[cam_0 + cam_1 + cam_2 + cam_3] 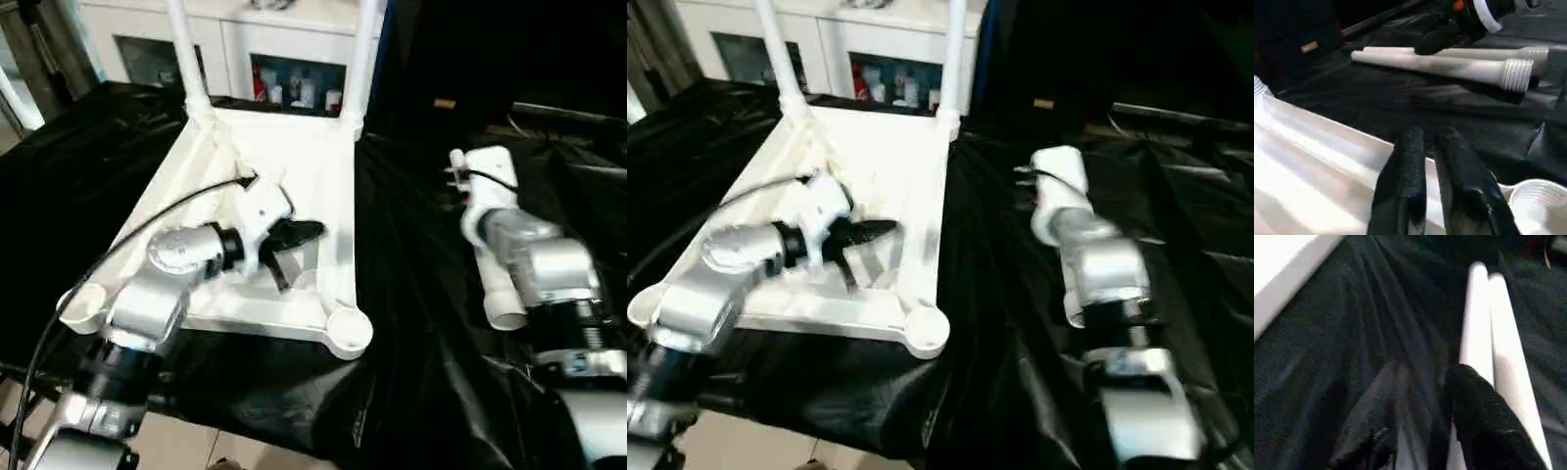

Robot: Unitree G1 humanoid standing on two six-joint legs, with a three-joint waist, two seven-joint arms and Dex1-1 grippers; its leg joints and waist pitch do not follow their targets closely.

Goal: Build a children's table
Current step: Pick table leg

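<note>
a: the tabletop (294, 157) lies upside down on the black cloth (411, 294), ribbed underside up, sitting centre-left on the bench. two legs already stand in the far corner sockets, one (182, 49) at eleven o'clock, the other (361, 59) at about one o'clock.

b: and the near sockets?

a: both bare. the near-right socket (349, 328) is at five o'clock of the slab, the near-left one (83, 302) at seven o'clock, partly behind the silver forearm.

b: where's the left gripper (286, 250)?

a: over the underside, near the middle, pointing towards three o'clock. in the wrist view its two black fingers (1400, 191) sit almost together with just a thin slit between them, and nothing is in them.

b: the right one?

a: out at three o'clock over the cloth, above the two loose legs (1493, 333) lying side by side, touching. the right gripper (1422, 382) has its fingers parted, one finger (1474, 396) in front of the nearer leg, but i cannot tell if it touches. it isn't clamped round anything.

b: what's behind?

a: a white cabinet (284, 44) with glass doors at twelve o'clock.
</note>
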